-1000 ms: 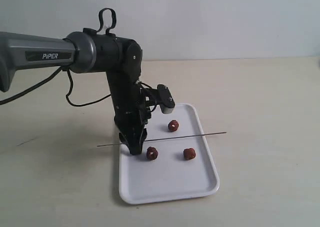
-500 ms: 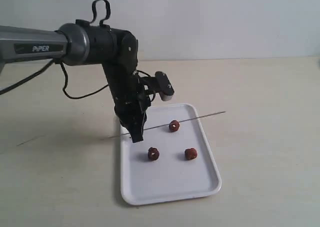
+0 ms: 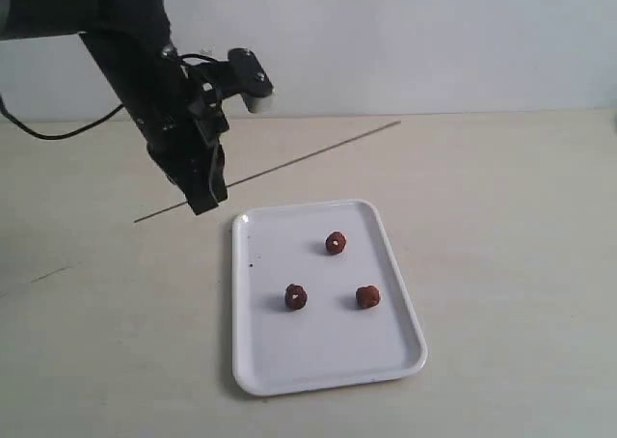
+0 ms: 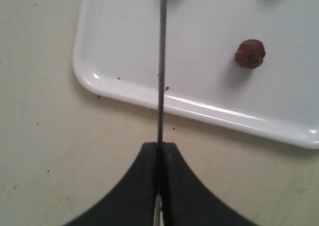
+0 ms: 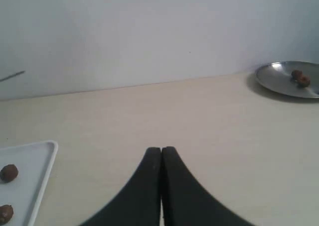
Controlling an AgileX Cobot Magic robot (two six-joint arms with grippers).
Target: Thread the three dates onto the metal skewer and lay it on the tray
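My left gripper (image 3: 205, 202) (image 4: 159, 145) is shut on the metal skewer (image 3: 289, 164) (image 4: 161, 61), holding it in the air to the left of and beyond the tray's far left corner, the rod slanting up toward the far right. The white tray (image 3: 318, 372) (image 4: 124, 91) lies flat on the table with three dates on it: one toward the far side (image 3: 335, 242), two nearer (image 3: 296, 297) (image 3: 367, 296). One date (image 4: 250, 54) shows in the left wrist view. My right gripper (image 5: 161, 149) is shut and empty, high over bare table right of the tray (image 5: 30, 151).
A metal dish (image 5: 289, 79) with dark lumps in it sits far off to the right near the wall. Pale tabletop (image 3: 501, 226) surrounds the tray. The left arm's cable (image 3: 58, 129) hangs at the far left.
The left gripper closed on the skewer at the tray's left edge, then lifted it up and away to the far left. The dates stayed put.
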